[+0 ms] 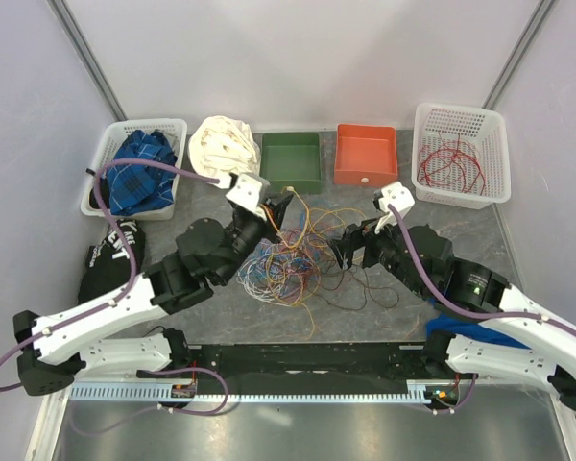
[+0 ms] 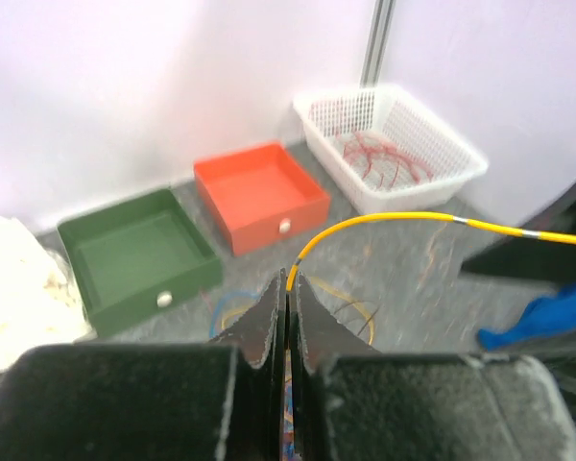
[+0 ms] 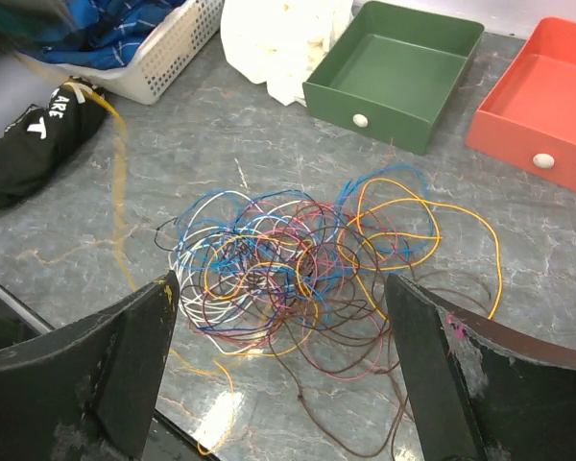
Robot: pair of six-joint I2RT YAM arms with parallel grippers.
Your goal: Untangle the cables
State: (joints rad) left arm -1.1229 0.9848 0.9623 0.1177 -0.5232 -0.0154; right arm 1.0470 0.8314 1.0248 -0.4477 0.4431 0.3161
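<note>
Left gripper point(image 2: 288, 284): clenched on yellow cable point(image 2: 403, 217), strand running right.
Right gripper point(image 3: 280, 288): released, wide; tangle point(image 1: 286, 266) just left of it.

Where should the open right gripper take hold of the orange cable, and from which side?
Probably on the orange cable, at the outer arc of its wide loop, lying alone on the table clear of the tangle. Come from above, right gripper jaws across the strand.

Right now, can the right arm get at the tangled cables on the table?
Probably yes. The right gripper is open and faces the cables, with nothing between it and the pile. The left gripper, shut on a yellow cable, is on the pile's other side.
</note>
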